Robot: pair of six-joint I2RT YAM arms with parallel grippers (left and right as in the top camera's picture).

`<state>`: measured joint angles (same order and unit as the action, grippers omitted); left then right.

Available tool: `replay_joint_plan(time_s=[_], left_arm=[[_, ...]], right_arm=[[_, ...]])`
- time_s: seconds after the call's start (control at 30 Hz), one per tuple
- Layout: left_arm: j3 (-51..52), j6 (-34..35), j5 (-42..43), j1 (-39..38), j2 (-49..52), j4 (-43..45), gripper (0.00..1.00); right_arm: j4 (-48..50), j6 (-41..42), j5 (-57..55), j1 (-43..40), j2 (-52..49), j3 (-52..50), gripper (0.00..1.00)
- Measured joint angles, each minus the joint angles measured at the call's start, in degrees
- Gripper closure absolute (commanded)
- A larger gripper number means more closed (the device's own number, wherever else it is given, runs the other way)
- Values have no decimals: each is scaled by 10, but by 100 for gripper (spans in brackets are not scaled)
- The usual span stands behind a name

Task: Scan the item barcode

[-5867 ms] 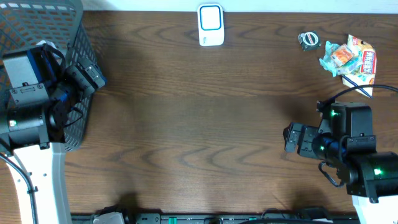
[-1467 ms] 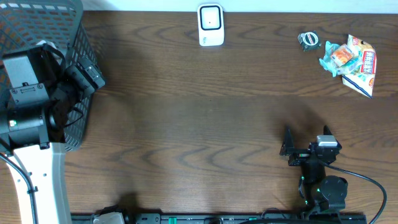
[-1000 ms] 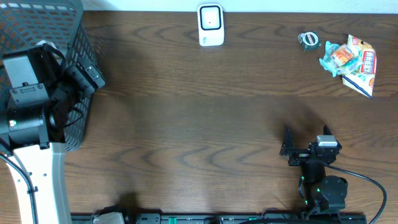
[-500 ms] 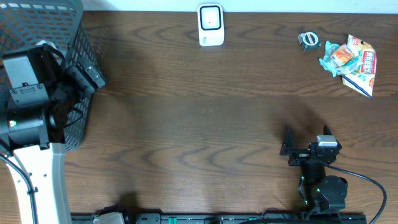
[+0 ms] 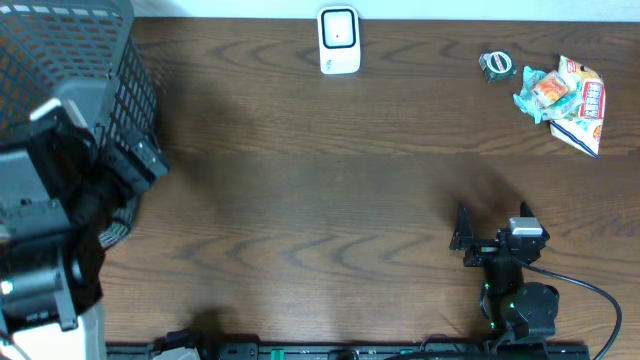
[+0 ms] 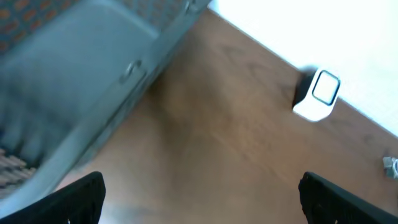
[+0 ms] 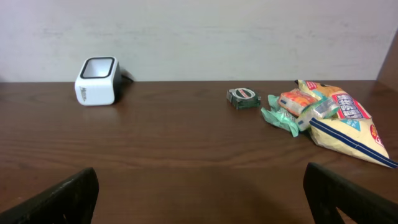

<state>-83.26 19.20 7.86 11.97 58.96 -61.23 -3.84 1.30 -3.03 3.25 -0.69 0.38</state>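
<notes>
Snack packets (image 5: 565, 95) heaped far right; scanner (image 5: 339, 40) upright; basket (image 5: 132, 75) contents unclear.

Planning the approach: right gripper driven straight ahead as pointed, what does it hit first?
Way looks free over the brown wooden table; small green tape roll sits just right of that line. Depth unclear.

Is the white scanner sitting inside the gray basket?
No, the white scanner stands on the table at the far edge, well apart from the gray basket.
</notes>
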Motion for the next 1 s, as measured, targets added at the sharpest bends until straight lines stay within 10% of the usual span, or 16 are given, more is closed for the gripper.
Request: replay_joint_plan(time_s=[0.23,0.6,1.0], left_arm=[[88,-15,-1,-11,-75,6,2],[385,-95,16,-108,-271,305,2],[487,-127,27,-110,-416,309,2]], right_arm=[[0,0,0,0,0,0,1],[0,0,0,0,0,0,1],[0,0,0,0,0,0,1]])
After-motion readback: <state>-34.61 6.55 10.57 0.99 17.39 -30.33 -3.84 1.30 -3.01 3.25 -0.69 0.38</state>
